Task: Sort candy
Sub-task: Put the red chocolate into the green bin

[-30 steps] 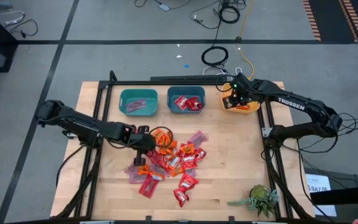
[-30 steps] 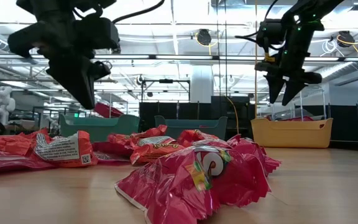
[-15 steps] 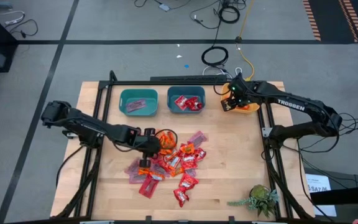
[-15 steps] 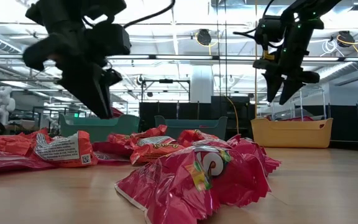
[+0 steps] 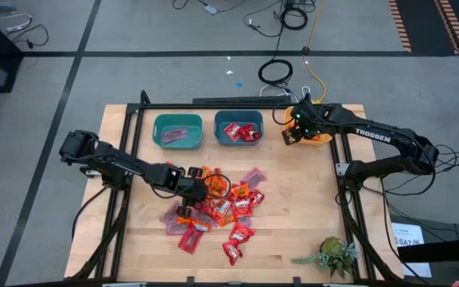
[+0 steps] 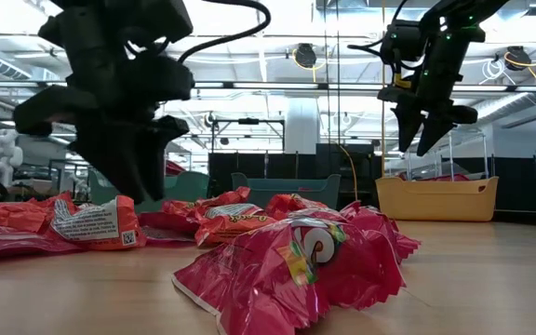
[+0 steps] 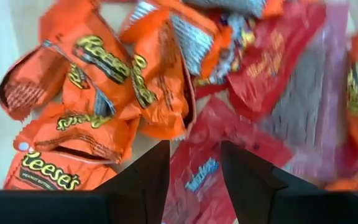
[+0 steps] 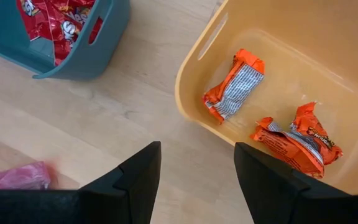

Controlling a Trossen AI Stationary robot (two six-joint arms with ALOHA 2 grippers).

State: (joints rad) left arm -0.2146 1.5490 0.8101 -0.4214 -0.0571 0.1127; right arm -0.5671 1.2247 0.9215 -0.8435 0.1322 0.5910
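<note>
The candy (image 5: 223, 204) lies in a loose pile of red, orange and pinkish-mauve wrappers on the middle of the wooden table. My left gripper (image 5: 193, 190) hangs open just above the pile's left part, pointing steeply down. In the left wrist view its fingers (image 7: 146, 180) stand on either side of a red wrapper (image 7: 197, 177), beside several orange wrappers (image 7: 104, 81). My right gripper (image 8: 196, 177) is open and empty above the near left rim of the yellow bin (image 8: 191, 74). Three orange candies (image 8: 234, 84) lie in that bin.
Three bins stand in a row at the far edge: a teal one (image 5: 177, 131) with pinkish candy, a teal one (image 5: 238, 130) with red candy, and the yellow one (image 5: 315, 135). A small green plant (image 5: 335, 255) stands at the near right corner.
My left gripper has sunk and gone toward the table's right edge, onto the candy pile. Its wrist has rolled a little, and its fingers have opened from shut. The candy has stayed where it was.
</note>
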